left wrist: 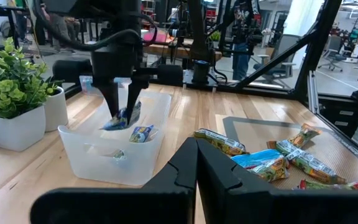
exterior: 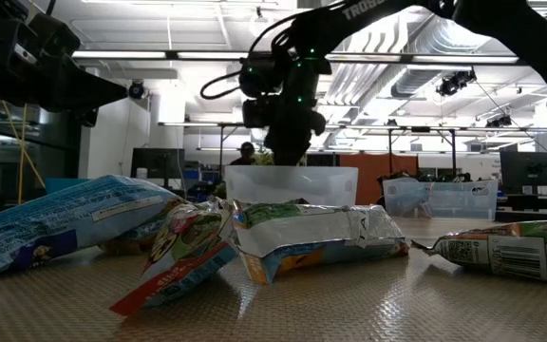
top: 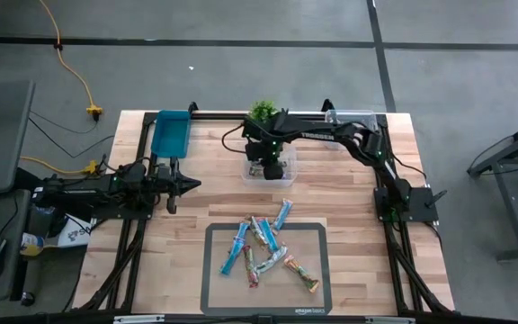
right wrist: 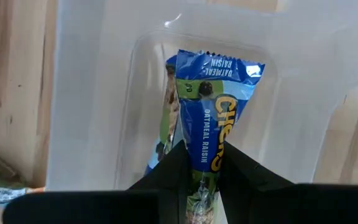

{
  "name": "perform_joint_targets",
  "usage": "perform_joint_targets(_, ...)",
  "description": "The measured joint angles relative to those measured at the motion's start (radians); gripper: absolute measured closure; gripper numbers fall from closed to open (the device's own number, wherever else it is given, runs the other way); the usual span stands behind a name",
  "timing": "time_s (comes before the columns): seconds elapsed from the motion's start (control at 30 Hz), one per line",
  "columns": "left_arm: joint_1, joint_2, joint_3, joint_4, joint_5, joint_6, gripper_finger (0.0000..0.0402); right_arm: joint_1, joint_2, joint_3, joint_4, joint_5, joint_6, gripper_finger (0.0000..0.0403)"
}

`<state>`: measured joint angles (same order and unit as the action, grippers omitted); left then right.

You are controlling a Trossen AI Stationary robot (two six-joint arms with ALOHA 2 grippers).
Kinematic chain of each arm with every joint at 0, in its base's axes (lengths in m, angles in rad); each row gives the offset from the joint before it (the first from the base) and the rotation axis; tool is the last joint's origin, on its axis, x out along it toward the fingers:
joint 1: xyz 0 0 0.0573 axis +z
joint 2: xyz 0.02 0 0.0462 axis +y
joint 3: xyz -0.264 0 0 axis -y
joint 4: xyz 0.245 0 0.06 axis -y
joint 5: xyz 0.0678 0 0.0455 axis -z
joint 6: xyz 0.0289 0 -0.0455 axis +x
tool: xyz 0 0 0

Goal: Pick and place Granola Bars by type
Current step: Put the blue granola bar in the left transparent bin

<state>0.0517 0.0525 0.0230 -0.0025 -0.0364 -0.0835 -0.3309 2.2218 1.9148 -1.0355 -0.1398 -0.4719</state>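
Several granola bars [top: 263, 247] lie loose on the dark-rimmed mat at the table's near side; the low view shows them up close [exterior: 292, 237] and the left wrist view from the side [left wrist: 278, 158]. My right gripper [top: 268, 165] reaches down into the clear plastic bin [top: 286, 175] at the table's far middle, shut on a blue bar [right wrist: 213, 112]. A second bar [left wrist: 142, 132] lies on the bin's floor. My left gripper [top: 187, 184] waits shut above the table's left side, its fingers [left wrist: 196, 155] pointing toward the bin. My right gripper [right wrist: 202, 163] pinches the blue bar between its two fingers, around the bar's middle. The fingers [left wrist: 114, 99] come from above, pointing down, and cross the bar. The bar sticks out on both sides of them inside the bin.
A blue bin [top: 171, 133] stands at the table's far left. A potted plant [top: 262, 111] stands just beyond the clear bin, also seen beside it [left wrist: 11, 93]. Another clear container [exterior: 444, 198] sits at the far right. Bare wood lies between bin and mat [top: 322, 270].
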Motion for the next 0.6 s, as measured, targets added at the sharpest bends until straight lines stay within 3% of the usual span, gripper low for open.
perform_joint_targets(0.6,0.0,0.0,0.0,0.0,0.0,0.0,0.04,0.0,0.005,0.0,0.0,0.031,0.051,0.0343)
